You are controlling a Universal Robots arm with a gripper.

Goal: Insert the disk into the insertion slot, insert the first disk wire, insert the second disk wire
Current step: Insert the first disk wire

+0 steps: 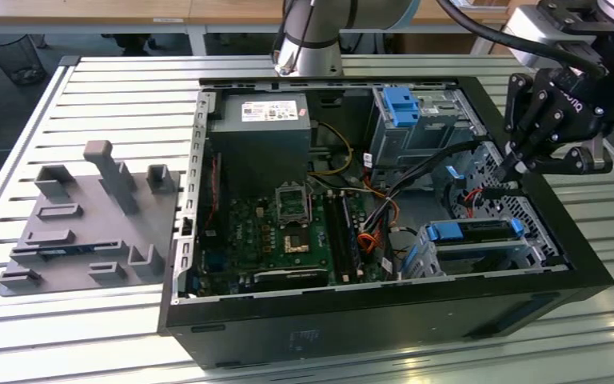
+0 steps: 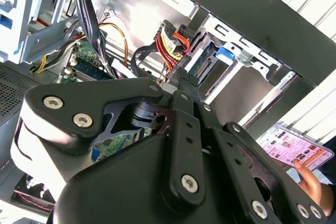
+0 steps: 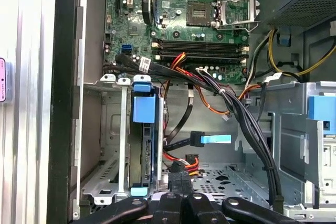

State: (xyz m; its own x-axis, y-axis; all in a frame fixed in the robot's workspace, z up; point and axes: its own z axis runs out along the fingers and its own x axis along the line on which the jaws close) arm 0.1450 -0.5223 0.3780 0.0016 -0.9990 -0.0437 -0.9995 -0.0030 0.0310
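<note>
Past the grey tray [image 1: 83,232] on the exterior view's left, the disk [image 1: 473,231] already sits in its cage [image 3: 102,177] at that view's right, so the first-wire step looks to be in hand. The gripper [image 3: 181,183] is shut near the plug of the red-and-yellow wire [image 3: 181,160] just beside the cage; seating it calls for squaring the plug to the disk's socket. That socket cannot be made out, and a blue-tabbed cable [image 3: 215,139] lies loose nearby.

The open case [image 1: 387,316] is set on the bench [image 1: 93,80] mid-frame in the exterior view, with a fixture plate [image 1: 83,232] at the exterior view's left. Inside, the motherboard [image 1: 285,232] is placed centrally, and the disk [image 1: 476,230] is seated in the insertion slot [image 1: 435,256] at lower right.
</note>
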